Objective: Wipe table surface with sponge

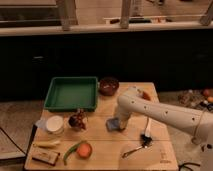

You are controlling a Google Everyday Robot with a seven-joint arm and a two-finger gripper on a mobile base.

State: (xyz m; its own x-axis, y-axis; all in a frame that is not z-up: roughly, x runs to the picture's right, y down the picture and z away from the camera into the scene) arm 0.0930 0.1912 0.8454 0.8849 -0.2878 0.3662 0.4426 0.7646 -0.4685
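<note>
The light tan wooden table surface [107, 146] fills the lower middle of the camera view. The small blue-grey sponge [113, 124] lies flat on it near the centre. My white arm reaches in from the right and bends down, and my gripper [120, 123] sits right on the sponge's right side, pressing on or holding it. The arm's end hides part of the sponge.
A green tray [71, 93] and a dark red bowl [108, 85] stand at the back. A white lidded container [54, 124], a small dark object [77, 120], a brown block [45, 157], a green pepper [71, 150], an orange fruit [84, 150] lie left. Utensils [140, 142] lie right.
</note>
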